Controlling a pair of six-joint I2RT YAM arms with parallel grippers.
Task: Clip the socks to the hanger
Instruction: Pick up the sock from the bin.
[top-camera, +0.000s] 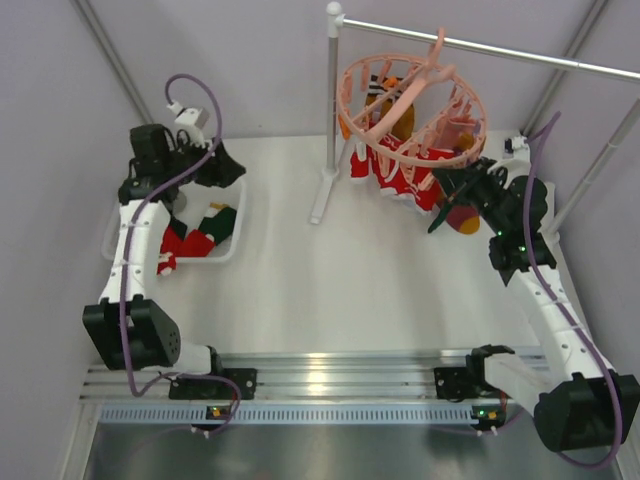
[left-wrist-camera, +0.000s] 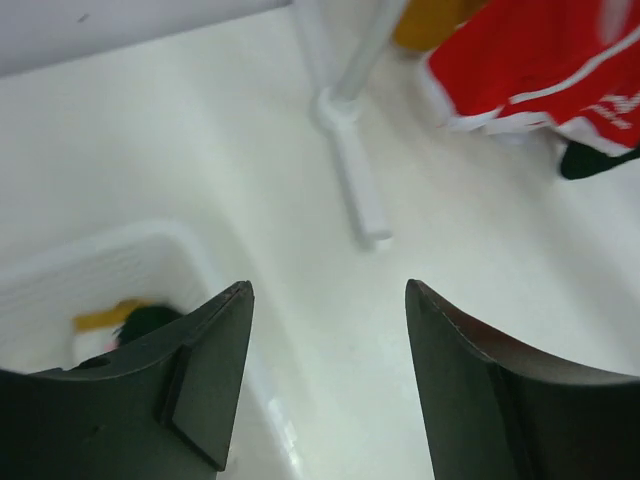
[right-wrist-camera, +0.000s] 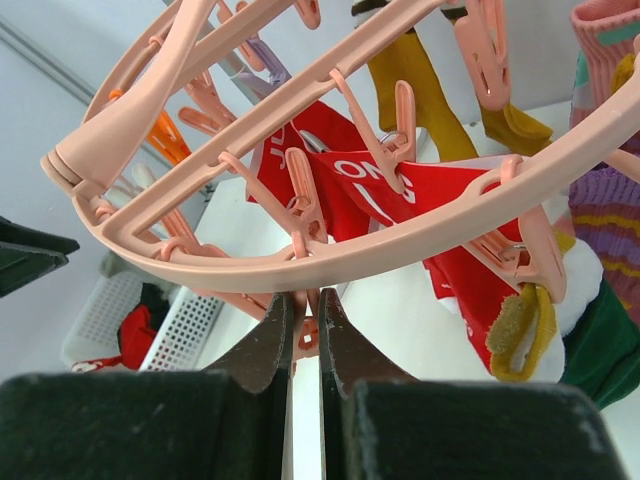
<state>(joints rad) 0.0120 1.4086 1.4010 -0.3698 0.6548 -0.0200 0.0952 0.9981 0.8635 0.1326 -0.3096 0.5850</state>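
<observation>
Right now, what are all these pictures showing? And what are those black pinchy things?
It is a robot with two arms on a white table. One picture looks down from above. The other two come from little cameras on the robot's wrists. The black things are its grippers, like hands with two fingers. The left gripper is open and empty, above a white basket with socks in it. The right gripper is shut on a clip of the pink hanger, which hangs from a grey rail. Red socks hang from the hanger.
</observation>
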